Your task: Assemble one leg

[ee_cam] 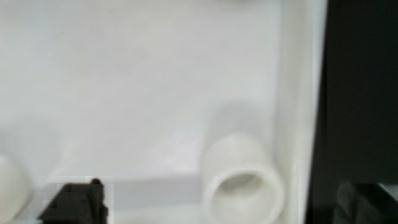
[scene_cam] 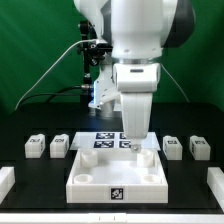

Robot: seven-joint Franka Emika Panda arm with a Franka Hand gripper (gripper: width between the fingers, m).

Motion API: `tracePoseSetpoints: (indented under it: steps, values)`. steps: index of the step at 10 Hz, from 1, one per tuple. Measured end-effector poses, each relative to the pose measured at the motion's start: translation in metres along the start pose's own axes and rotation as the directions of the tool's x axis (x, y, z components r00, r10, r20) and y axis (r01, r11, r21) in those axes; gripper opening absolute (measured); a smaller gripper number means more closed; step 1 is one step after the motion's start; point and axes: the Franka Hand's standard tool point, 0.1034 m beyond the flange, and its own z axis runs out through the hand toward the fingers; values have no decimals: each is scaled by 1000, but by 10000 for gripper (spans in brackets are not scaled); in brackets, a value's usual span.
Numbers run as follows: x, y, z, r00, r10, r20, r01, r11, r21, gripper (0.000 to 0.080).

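The large white tray-like piece [scene_cam: 112, 172] lies at the front middle of the table. My gripper [scene_cam: 133, 142] hangs over its far corner on the exterior view's right. In the wrist view the gripper [ee_cam: 222, 205] is open and holds nothing, with its dark fingertips [ee_cam: 75, 200] set wide apart. Between them is the tray's white floor [ee_cam: 143, 90] and a round white socket-like bump [ee_cam: 242, 182] by the rim. Several small white legs with tags stand in a row: two on the exterior view's left [scene_cam: 35, 146] [scene_cam: 60, 146] and two on its right [scene_cam: 172, 146] [scene_cam: 198, 148].
The marker board [scene_cam: 103, 141] lies just behind the tray, partly hidden by my arm. White parts show at the front left edge [scene_cam: 5, 181] and front right edge [scene_cam: 215, 186]. A black stand with cables [scene_cam: 92, 70] is behind the arm.
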Motion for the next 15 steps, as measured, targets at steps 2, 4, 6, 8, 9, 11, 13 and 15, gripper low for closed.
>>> tracePoseSetpoints:
  steps: [2,4,6,8,9,11,13,15]
  values:
    - [-26,-9,24,994,-106,-12,106,994,-2,650]
    - [-27,-15,35,998,-60,-17,60,998,12,650]
    - [-28,-15,35,1000,-22,-15,23,1000,14,650]
    - [-29,-15,35,1000,-21,-15,21,1000,14,519]
    - [-29,-15,35,1000,-20,-15,20,1000,14,380]
    - [-29,-16,36,1000,-20,-15,20,1000,15,242]
    - [-29,-14,35,1000,-19,-15,19,1000,10,58]
    - [-29,-14,35,1000,-19,-15,19,1000,9,58]
